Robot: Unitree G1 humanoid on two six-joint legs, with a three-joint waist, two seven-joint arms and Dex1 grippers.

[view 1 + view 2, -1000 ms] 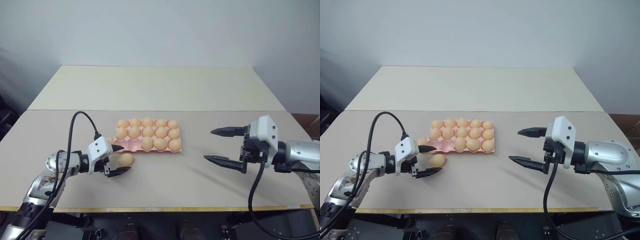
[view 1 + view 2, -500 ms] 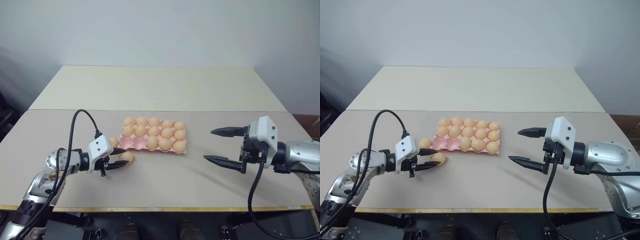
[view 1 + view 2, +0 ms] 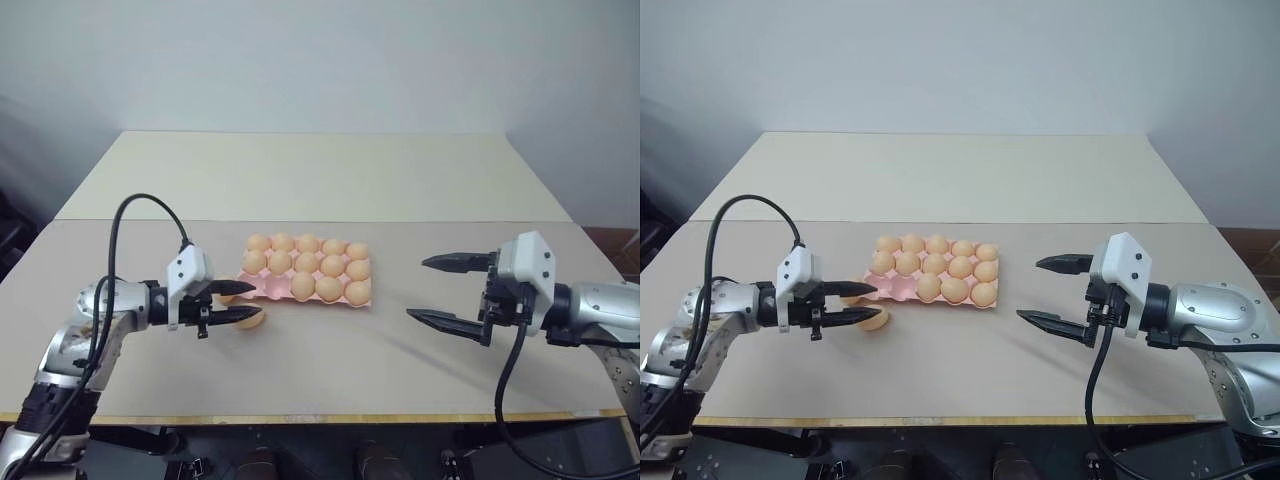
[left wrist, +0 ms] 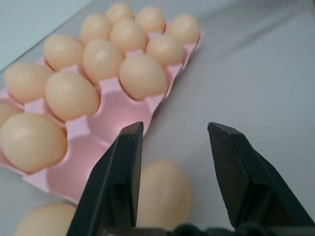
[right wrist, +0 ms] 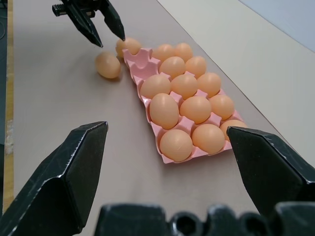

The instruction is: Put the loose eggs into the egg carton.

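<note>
Loose eggs, two: one egg (image 4: 165, 194) lay on the surface (image 3: 330, 360) just beneath the left hand's (image 3: 250, 302) fingertips, the other egg (image 4: 44, 221) beside it at the egg carton's (image 4: 115, 105) near corner; smooth, rounded, brittle, best pinched lightly across the middle. Left hand narrowly parted, gripping nothing; right hand (image 3: 418, 290) spread wide, empty. Empty cups sat just ahead of the left hand, with open surface around.

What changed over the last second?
The left tool narrowed its fingers around the loose egg, then rose without it; the egg lies on the table beneath, apparently not gripped. The egg carton slid slightly toward the robot's right. The right tool stayed open and in place.
</note>
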